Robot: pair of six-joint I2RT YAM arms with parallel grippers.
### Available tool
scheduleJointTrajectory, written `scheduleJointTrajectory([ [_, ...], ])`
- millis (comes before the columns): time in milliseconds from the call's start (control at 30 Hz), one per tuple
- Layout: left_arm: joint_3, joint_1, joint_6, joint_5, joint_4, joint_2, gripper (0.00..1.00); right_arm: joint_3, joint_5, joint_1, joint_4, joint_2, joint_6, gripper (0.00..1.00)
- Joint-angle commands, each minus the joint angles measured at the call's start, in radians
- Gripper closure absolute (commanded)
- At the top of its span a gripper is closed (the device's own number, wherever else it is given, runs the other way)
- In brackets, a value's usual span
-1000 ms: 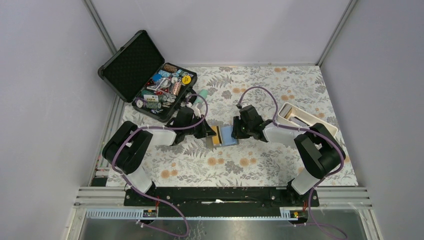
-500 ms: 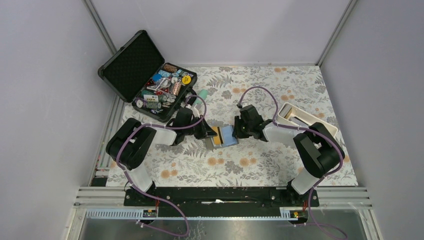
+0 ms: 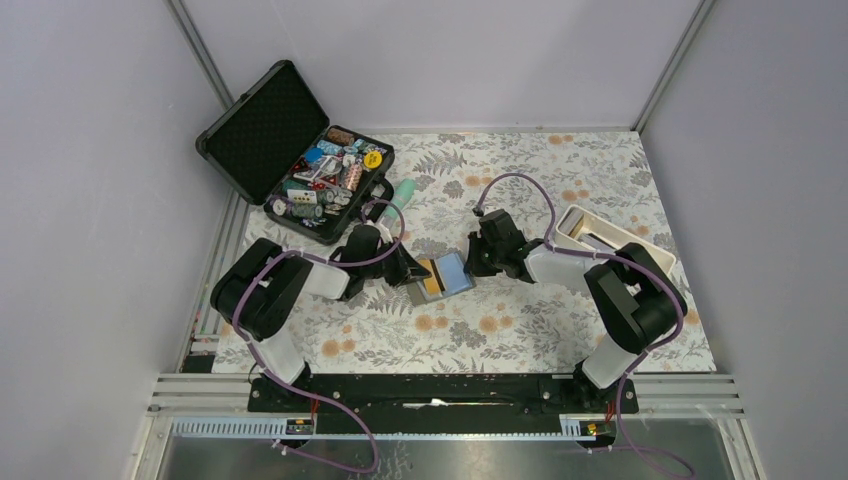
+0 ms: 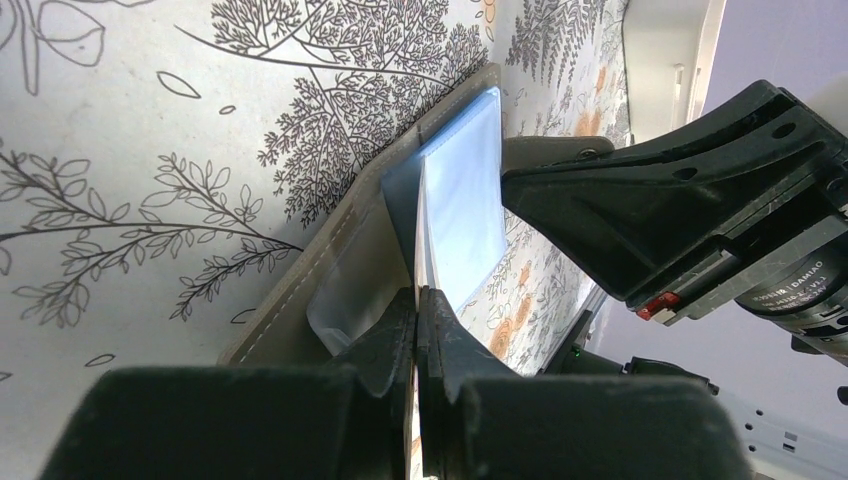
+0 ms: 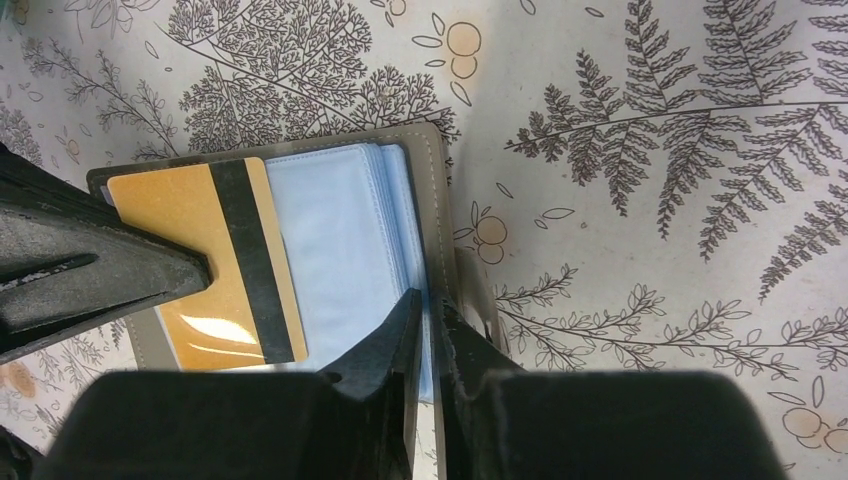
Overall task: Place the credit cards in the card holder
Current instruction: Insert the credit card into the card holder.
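Note:
The card holder (image 3: pixel 442 279) lies open on the floral table, grey-brown with pale blue clear sleeves. An orange-yellow credit card (image 3: pixel 431 280) with a black stripe lies over its left half. My left gripper (image 3: pixel 408 272) is shut on that card's left edge. In the left wrist view (image 4: pixel 417 300) the card (image 4: pixel 420 225) shows edge-on above the holder (image 4: pixel 320 270). My right gripper (image 3: pixel 478 262) is shut on the holder's right edge. The right wrist view shows it (image 5: pixel 430 300) pinching the sleeves (image 5: pixel 340 240) beside the card (image 5: pixel 200 260). No other cards are in view.
An open black hard case (image 3: pixel 262 125) full of small items stands at the back left. A mint-green tube (image 3: pixel 400 193) lies just to the right of it. A white oblong tray (image 3: pixel 568 228) sits at the right, behind the right arm.
My left gripper has drawn a little nearer and lower with the card. The holder has turned slightly, its left end swinging toward the near edge. The mint-green tube now shows fully.

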Motion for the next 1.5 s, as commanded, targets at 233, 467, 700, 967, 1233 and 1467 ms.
scheduleJointTrajectory([
  [233,-0.029,0.008,-0.001,-0.039,0.03,-0.014,1.0,-0.012,-0.104,-0.029,0.005,-0.016,0.012,0.8],
  [467,-0.03,0.012,0.002,-0.032,0.038,-0.007,1.0,-0.028,-0.19,-0.062,0.031,-0.057,0.017,0.72],
  [700,-0.039,0.023,0.009,-0.025,0.04,-0.011,1.0,-0.048,-0.241,-0.078,0.059,-0.078,0.029,0.7],
  [967,-0.035,0.026,0.011,-0.013,0.043,-0.006,1.0,-0.071,-0.27,-0.107,0.095,-0.086,0.043,0.66],
  [1233,-0.034,0.03,0.015,-0.005,0.043,-0.004,1.0,-0.071,-0.323,-0.135,0.1,-0.093,0.024,0.6],
  [1467,-0.031,0.031,0.017,-0.003,0.041,-0.002,1.0,-0.068,-0.356,-0.135,0.12,-0.045,0.023,0.61],
])
